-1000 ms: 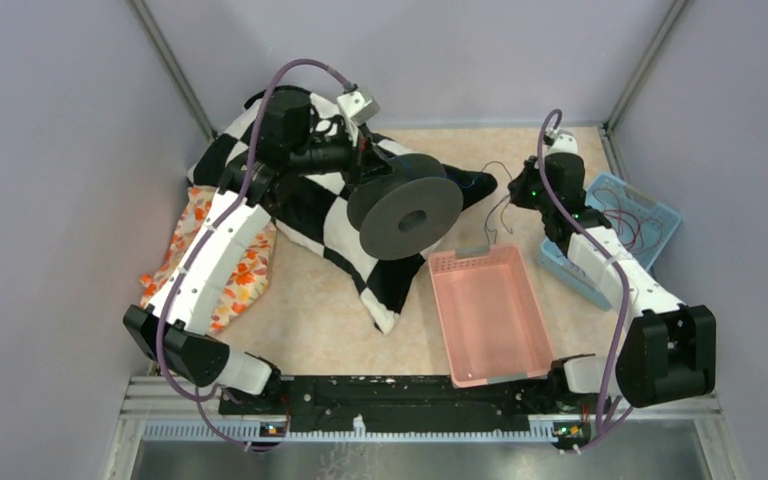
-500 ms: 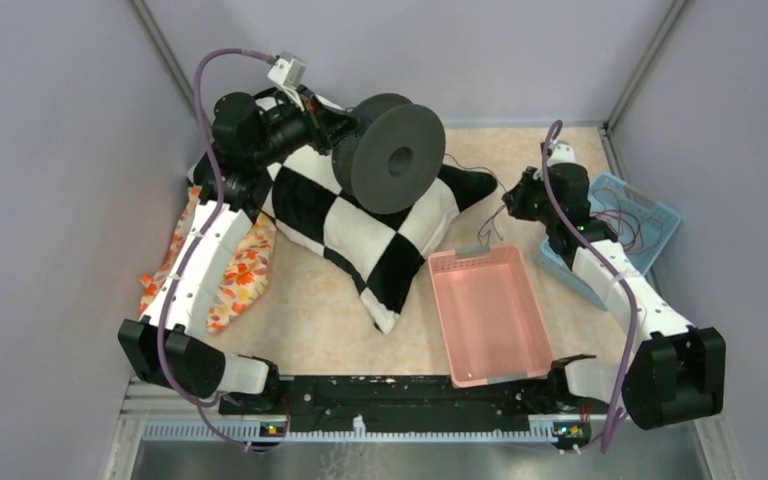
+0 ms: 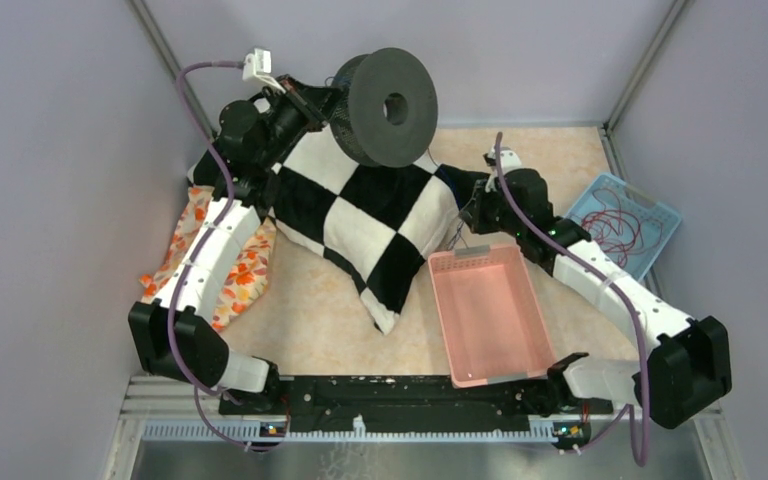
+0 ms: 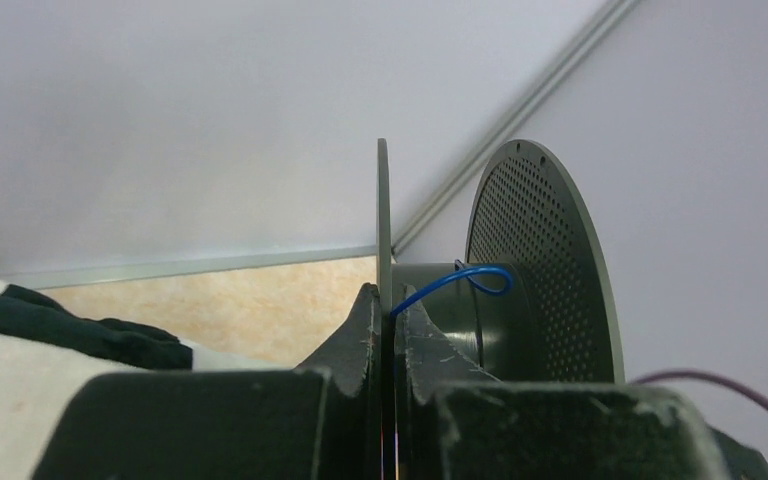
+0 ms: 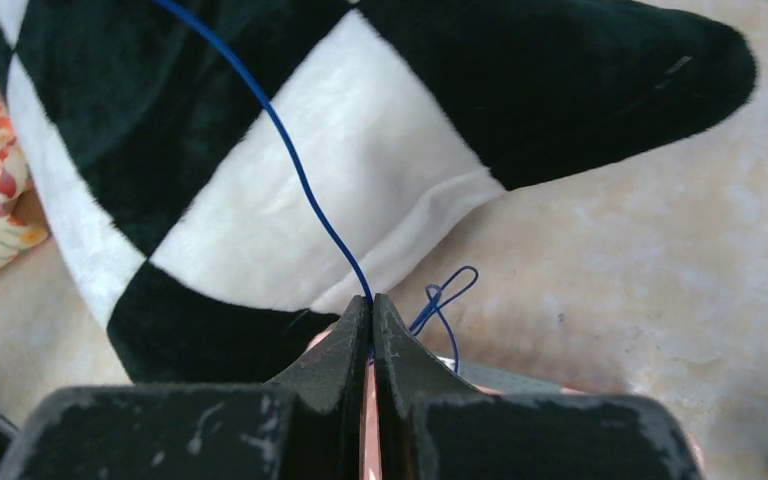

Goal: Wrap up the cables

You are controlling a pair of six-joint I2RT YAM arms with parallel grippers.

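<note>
A dark grey spool is held up near the back wall. My left gripper is shut on its near flange; in the left wrist view the fingertips pinch the thin flange edge-on. The thin blue cable makes a small loop on the spool's core. My right gripper is shut on the same cable, which runs from its fingertips up across the pillow. A short loop of cable hangs beside the right finger.
A black-and-white checkered pillow lies under and between the grippers. A pink tray sits just in front of the right gripper. A blue basket with red wires is at the right. A floral cloth lies at the left.
My left arm has lifted the spool up and back toward the far wall. My right gripper has moved left from the blue basket to the pillow's tip, the cable still in it.
</note>
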